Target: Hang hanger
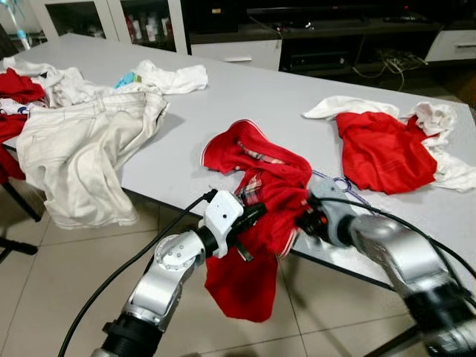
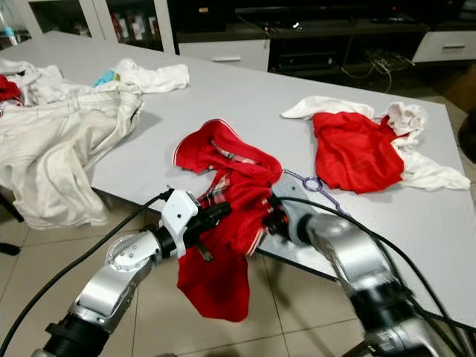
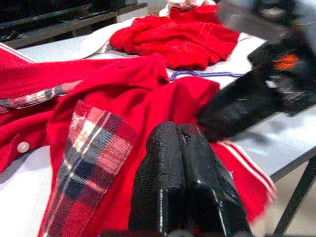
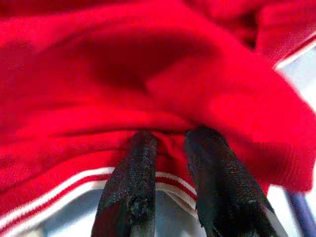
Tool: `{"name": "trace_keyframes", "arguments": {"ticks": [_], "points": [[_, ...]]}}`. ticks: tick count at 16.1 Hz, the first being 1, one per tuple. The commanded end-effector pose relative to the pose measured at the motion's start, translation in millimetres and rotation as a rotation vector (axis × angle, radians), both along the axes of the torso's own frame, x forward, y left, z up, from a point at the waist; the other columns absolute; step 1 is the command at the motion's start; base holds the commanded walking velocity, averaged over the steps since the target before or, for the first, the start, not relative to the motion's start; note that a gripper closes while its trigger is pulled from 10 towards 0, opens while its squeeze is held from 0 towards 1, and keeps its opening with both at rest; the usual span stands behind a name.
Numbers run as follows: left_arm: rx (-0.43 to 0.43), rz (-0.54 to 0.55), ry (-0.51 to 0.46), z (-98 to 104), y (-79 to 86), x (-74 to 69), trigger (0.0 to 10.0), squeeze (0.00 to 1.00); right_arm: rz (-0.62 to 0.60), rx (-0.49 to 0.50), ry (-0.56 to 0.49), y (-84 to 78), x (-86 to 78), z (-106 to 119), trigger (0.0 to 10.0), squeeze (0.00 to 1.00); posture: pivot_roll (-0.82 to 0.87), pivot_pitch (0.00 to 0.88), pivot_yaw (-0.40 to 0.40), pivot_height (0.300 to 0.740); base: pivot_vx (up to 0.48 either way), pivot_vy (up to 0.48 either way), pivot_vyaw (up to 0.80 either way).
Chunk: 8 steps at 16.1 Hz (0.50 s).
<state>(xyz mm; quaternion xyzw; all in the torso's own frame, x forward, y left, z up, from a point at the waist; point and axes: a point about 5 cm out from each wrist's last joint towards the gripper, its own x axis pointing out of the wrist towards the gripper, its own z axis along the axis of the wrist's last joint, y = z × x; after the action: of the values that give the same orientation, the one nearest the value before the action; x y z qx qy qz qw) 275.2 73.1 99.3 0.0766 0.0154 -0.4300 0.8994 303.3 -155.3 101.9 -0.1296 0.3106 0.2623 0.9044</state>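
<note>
a red polo shirt with white-striped trim and a plaid placket lining (image 1: 260, 186) lies crumpled at the near edge of the pale grey counter (image 1: 245, 97), with its lower part hanging over the edge toward the tiled floor (image 1: 44, 297). a thin purple wire hanger (image 2: 316, 186) lies flat on the counter just beside the shirt, on the robot's right of it, with part of it hidden under the red cloth; it also shows in the left wrist view as a purple line behind the shirt's fold (image 3: 207, 75).

the left gripper (image 1: 249, 217) is at the counter's edge, against the hanging front of the shirt. in its wrist view the two black fingers (image 3: 163, 173) are pressed together with no gap, their tips over the red fabric beside the plaid lining; whether any cloth is pinched between the jaws cannot be told.

the right gripper (image 1: 301, 220) is pushed into the shirt from the robot's right. in its wrist view the black fingers (image 4: 131, 182) are apart, with the striped hem bunched between the jaws.

farther along the counter to the right lies a second red garment on white cloth (image 1: 383, 149). to the left, a pair of cream trousers (image 1: 82, 149) droops over the edge, with more white and red clothes (image 1: 59, 82) behind it. dark cabinets (image 1: 312, 30) stand beyond.
</note>
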Motion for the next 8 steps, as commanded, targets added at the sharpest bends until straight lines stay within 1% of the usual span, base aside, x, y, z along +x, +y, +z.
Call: {"name": "trace_keyframes", "arguments": {"ticks": [1, 3, 5, 8], "points": [[0.010, 0.005, -0.007, 0, 0.6, 0.5, 10.0, 0.00, -0.042, -0.033, -0.009, -2.1, 5.5, -4, 10.0, 0.00, -0.12, 0.000, 0.007, 0.740, 0.000, 0.000, 0.00], [0.012, 0.007, -0.008, 0, 1.2, 0.4, 10.0, 0.00, -0.095, -0.030, -0.057, 3.2, 18.9, -3, 10.0, 0.00, -0.12, 0.000, 0.007, 0.740, 0.000, 0.000, 0.00], [0.013, 0.008, -0.008, 0, 1.3, 0.2, 10.0, 0.00, -0.128, -0.019, -0.084, 5.0, 25.5, -2, 10.0, 0.00, -0.11, 0.000, 0.006, 0.740, 0.000, 0.000, 0.00], [0.015, 0.008, -0.008, 0, 2.1, -0.1, 10.0, 0.00, -0.216, 0.022, -0.175, 8.8, 43.2, 4, 10.0, 0.00, -0.11, 0.000, 0.010, 0.740, 0.000, 0.000, 0.00]]}}
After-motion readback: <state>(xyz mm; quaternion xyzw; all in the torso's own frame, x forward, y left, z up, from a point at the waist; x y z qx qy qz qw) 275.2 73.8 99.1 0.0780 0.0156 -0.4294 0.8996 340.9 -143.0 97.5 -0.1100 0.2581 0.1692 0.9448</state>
